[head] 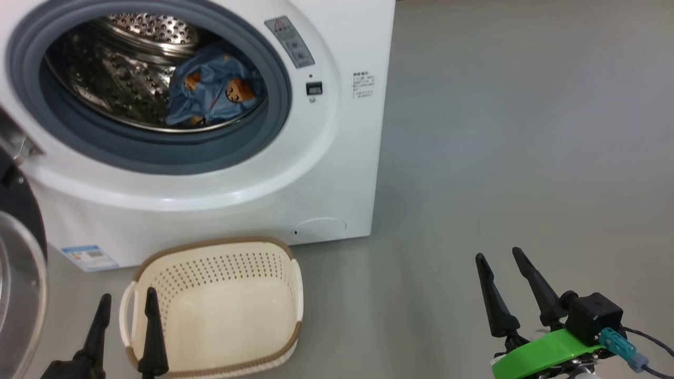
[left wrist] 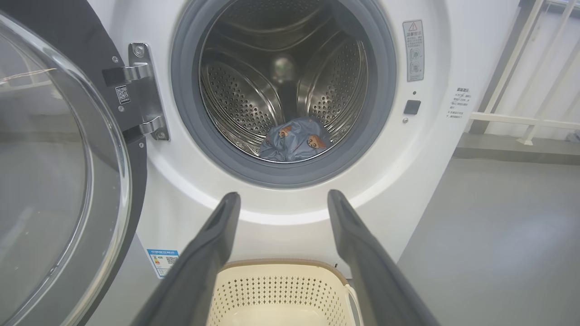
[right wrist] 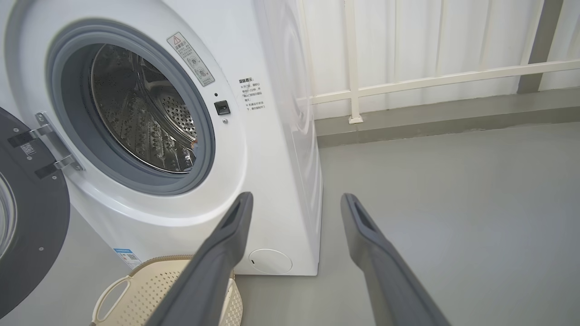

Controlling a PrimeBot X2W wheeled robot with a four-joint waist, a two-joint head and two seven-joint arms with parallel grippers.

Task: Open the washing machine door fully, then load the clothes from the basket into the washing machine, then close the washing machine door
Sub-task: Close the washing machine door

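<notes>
You get the washing machine door [head: 23, 210] cut off at the left edge — only part of ring and glass. The clothes [left wrist: 294, 140] have their lower edge hidden behind the grey seal [left wrist: 281, 174]. Print on the warning label [left wrist: 413, 50] — too small to read.

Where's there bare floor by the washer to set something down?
The grey floor right of the washing machine and basket lies bare, back to the white railing. The basket is empty too. Left of the basket is tight: the open door and left gripper stand close.
</notes>
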